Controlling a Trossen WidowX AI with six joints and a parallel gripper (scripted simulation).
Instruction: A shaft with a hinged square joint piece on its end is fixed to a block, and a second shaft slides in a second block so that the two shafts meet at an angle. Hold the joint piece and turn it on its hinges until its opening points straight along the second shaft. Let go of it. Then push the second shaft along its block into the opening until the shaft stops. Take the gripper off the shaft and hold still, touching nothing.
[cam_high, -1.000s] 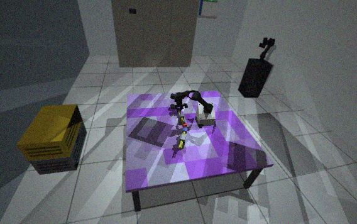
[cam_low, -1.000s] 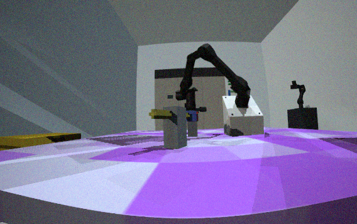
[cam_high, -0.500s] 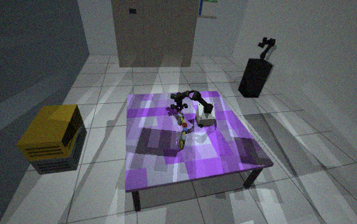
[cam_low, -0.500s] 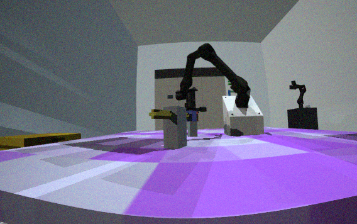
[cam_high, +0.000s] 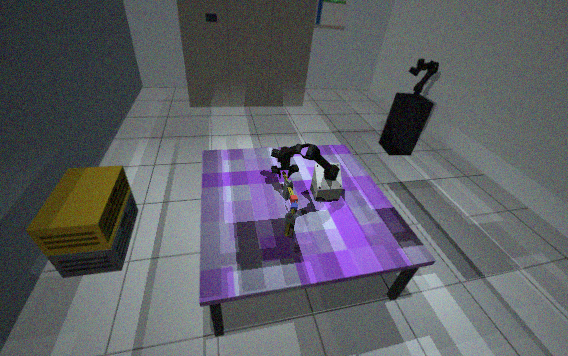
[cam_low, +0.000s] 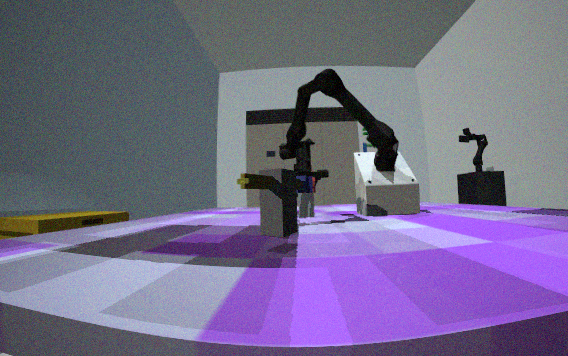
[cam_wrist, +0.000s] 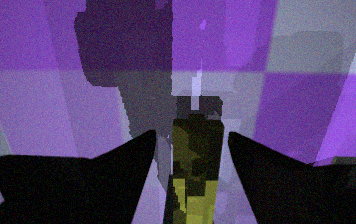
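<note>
My gripper (cam_wrist: 191, 136) (cam_high: 285, 172) (cam_low: 303, 164) is open, its two dark fingers standing on either side of a yellow-olive shaft (cam_wrist: 197, 150) (cam_high: 286, 180) with a gap on each side. This shaft runs through the far grey block (cam_high: 288, 191) (cam_low: 306, 204). The red and blue joint piece (cam_high: 294, 200) (cam_low: 306, 183) sits between the two blocks. The other shaft (cam_high: 289, 227) (cam_low: 257, 181), with a yellow tip, passes through the near grey block (cam_low: 274, 205). I cannot tell from these views how the joint's opening is turned.
The arm's white base box (cam_high: 327, 187) (cam_low: 387, 192) stands on the purple checked table (cam_high: 350, 235) (cam_low: 400, 260) to the right of the assembly. A yellow crate (cam_high: 80, 210) (cam_low: 60, 220) sits on the floor at left. A black pedestal (cam_high: 405, 122) (cam_low: 480, 187) with another arm stands at the back right.
</note>
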